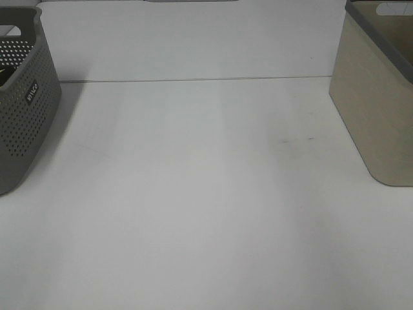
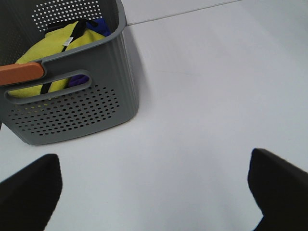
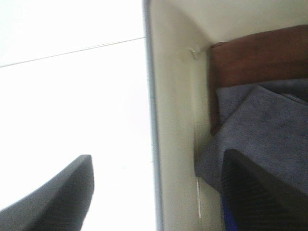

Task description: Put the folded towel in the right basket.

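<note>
The folded towel point(image 3: 269, 130) is grey-blue and lies inside the beige right basket point(image 3: 175, 120), on top of a brown cloth point(image 3: 260, 57). My right gripper point(image 3: 159, 192) is open and empty above the basket's wall, with one finger over the towel and the other outside over the table. In the high view the right basket point(image 1: 371, 110) stands at the right edge; its inside and both grippers are out of view there. My left gripper point(image 2: 154, 187) is open and empty above the white table, near the grey basket.
A grey perforated basket point(image 2: 72, 110) with yellow and blue cloth items point(image 2: 72, 38) and an orange handle stands at the left point(image 1: 26, 110). The white table point(image 1: 206, 194) lies between the two baskets.
</note>
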Robot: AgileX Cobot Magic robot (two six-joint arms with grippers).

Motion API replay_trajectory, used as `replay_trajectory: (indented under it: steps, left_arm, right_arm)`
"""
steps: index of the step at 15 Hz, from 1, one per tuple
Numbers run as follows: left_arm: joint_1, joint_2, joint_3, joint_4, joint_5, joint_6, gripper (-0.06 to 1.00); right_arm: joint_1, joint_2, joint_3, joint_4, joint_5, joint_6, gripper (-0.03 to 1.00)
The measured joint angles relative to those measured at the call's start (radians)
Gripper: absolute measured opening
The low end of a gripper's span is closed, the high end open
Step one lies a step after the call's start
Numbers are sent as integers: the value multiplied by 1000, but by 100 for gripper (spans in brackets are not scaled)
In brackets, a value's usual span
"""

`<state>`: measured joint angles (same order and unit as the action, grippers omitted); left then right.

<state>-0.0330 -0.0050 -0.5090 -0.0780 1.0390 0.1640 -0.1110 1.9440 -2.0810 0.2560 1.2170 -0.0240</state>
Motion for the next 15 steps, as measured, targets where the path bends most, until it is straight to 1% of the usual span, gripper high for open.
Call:
replay_trajectory:
  steps: [2, 4, 5, 7, 8, 9, 12, 13, 15]
  left_arm:
    - [0, 0, 0, 0, 0, 0, 99]
    - [0, 0, 0, 0, 0, 0, 99]
    - [0, 0, 0, 0, 0, 0, 99]
    - [0, 0, 0, 0, 0, 0, 99]
    - [0, 0, 0, 0, 0, 0, 99]
    - [0, 0, 0, 0, 0, 0, 99]
    - [0, 0, 0, 0, 0, 0, 99]
    - [0, 0, 0, 0, 0, 0, 99]
    - [0, 0, 0, 0, 0, 0, 99]
  right_arm:
    - [100, -24, 0, -68, 0, 0, 69]
    - [175, -56, 0, -141, 1, 4, 69]
    - [196, -84, 7, -160, 0, 5, 69]
    - [202, -151, 68, -173, 0, 14, 69]
    - [202, -201, 131, -184, 0, 24, 69]
    - [202, -329, 314, -191, -1, 48, 69]
    - [202, -561, 658, -191, -1, 54, 69]
    - [202, -605, 721, -192, -1, 54, 69]
    - [202, -766, 943, -208, -1, 54, 69]
